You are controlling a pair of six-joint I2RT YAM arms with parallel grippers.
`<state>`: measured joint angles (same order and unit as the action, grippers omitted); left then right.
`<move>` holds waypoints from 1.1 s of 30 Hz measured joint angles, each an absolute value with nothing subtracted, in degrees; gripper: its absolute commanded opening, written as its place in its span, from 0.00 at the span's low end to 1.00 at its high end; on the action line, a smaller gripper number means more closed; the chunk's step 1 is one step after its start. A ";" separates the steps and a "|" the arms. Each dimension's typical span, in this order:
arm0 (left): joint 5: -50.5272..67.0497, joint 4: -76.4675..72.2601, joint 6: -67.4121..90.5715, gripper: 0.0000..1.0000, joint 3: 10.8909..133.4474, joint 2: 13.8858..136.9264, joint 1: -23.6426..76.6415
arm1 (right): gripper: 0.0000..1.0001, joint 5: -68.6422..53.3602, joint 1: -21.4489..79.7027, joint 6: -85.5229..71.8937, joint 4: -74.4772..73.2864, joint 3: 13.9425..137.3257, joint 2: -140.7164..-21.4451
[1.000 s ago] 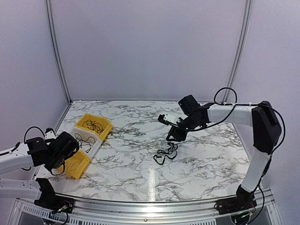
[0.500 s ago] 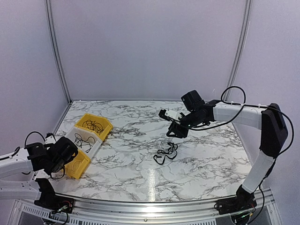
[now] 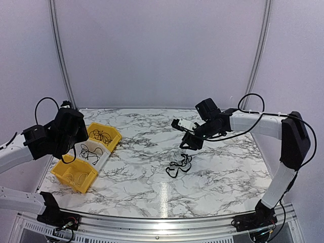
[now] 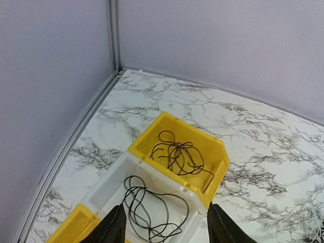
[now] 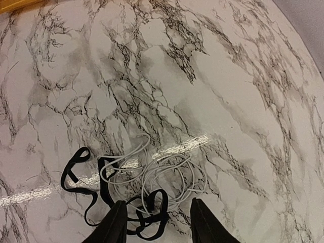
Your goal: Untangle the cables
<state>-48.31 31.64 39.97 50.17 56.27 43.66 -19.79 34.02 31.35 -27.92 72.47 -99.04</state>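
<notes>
The cables still tangled form a small clump (image 3: 179, 164) on the marble near the table's middle. In the right wrist view the clump is thin grey wires (image 5: 169, 177) wound through a flat black cable (image 5: 98, 195). My right gripper (image 3: 188, 144) hangs just above and behind it, open (image 5: 158, 223), holding nothing. My left gripper (image 3: 75, 149) is raised over the bins at the left, open (image 4: 164, 230) and empty. Below it, one black cable (image 4: 177, 154) lies in the far yellow bin and another (image 4: 147, 207) in the white bin.
Three bins stand in a diagonal row at the left: far yellow bin (image 3: 115, 136), white bin (image 3: 104, 158), near yellow bin (image 3: 65, 178) with a faint thin loop inside. The side wall and its rail (image 4: 76, 131) run close beside them.
My left gripper has opened and risen from low at the near yellow bin to above the bins. My right gripper lifted slightly away from the clump, which stays put.
</notes>
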 measured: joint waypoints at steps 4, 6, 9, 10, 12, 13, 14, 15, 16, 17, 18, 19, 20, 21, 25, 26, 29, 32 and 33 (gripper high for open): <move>-43.48 19.35 29.65 0.54 51.24 60.73 44.97 | 0.44 -19.86 34.02 30.98 -27.92 72.47 -100.73; -38.20 11.14 26.09 0.54 50.24 63.53 45.74 | 0.44 -20.12 34.02 30.44 -27.94 72.47 -102.17; -30.15 0.97 23.68 0.54 49.21 69.63 47.33 | 0.44 -19.84 34.06 29.89 -27.97 72.49 -104.49; -28.03 -1.83 23.22 0.54 49.23 72.27 48.27 | 0.44 -19.42 34.11 29.76 -27.97 72.49 -105.10; -24.69 -5.58 22.46 0.54 50.09 78.04 50.74 | 0.43 -18.28 34.13 29.52 -27.94 72.49 -106.06; -23.35 -6.70 22.22 0.54 50.70 80.64 51.86 | 0.43 -17.41 34.13 29.36 -27.92 72.49 -106.41; -22.26 -7.53 21.96 0.54 51.72 83.68 53.28 | 0.43 -16.62 34.13 29.17 -27.90 72.49 -106.61; -21.12 -8.12 21.87 0.54 52.90 86.54 54.57 | 0.43 -15.92 34.11 29.10 -27.86 72.49 -106.67; -20.21 -8.78 21.89 0.54 54.11 89.19 55.66 | 0.43 -15.27 34.09 28.97 -27.79 72.49 -106.74; -19.42 -9.21 22.02 0.53 55.33 91.39 56.66 | 0.43 -14.57 33.91 28.88 -27.62 72.49 -106.74; -18.81 -9.63 22.26 0.53 56.42 93.34 57.58 | 0.42 -13.93 33.76 28.75 -27.40 72.49 -106.74; -18.39 -10.07 22.59 0.53 57.14 94.61 58.22 | 0.42 -13.41 33.69 28.71 -27.11 72.49 -106.74; -18.04 -10.46 23.09 0.53 57.87 95.74 58.92 | 0.42 -12.86 33.58 28.67 -26.83 72.49 -106.74; -17.91 -10.79 23.79 0.53 58.35 96.57 59.46 | 0.42 -12.43 33.50 28.60 -26.57 72.49 -106.74; -16.56 -13.34 27.68 0.53 58.46 98.28 60.27 | 0.42 -11.11 32.99 28.49 -25.61 72.64 -106.98; -16.27 -14.04 28.42 0.52 58.46 98.65 60.27 | 0.42 -10.94 32.84 28.49 -25.56 72.95 -107.28; -14.74 -16.58 31.14 0.52 58.33 99.90 60.40 | 0.36 -10.57 32.75 28.47 -25.26 74.13 -108.77; -13.80 -18.20 32.53 0.51 58.33 100.62 60.71 | 0.32 -10.48 32.75 28.38 -24.99 75.26 -110.48; -13.56 -18.55 32.84 0.51 58.33 100.71 60.86 | 0.30 -10.39 32.75 28.23 -24.91 75.59 -111.00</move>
<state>-13.56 -18.55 32.84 58.33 100.71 60.86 -10.39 32.75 28.23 -24.91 75.59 -111.00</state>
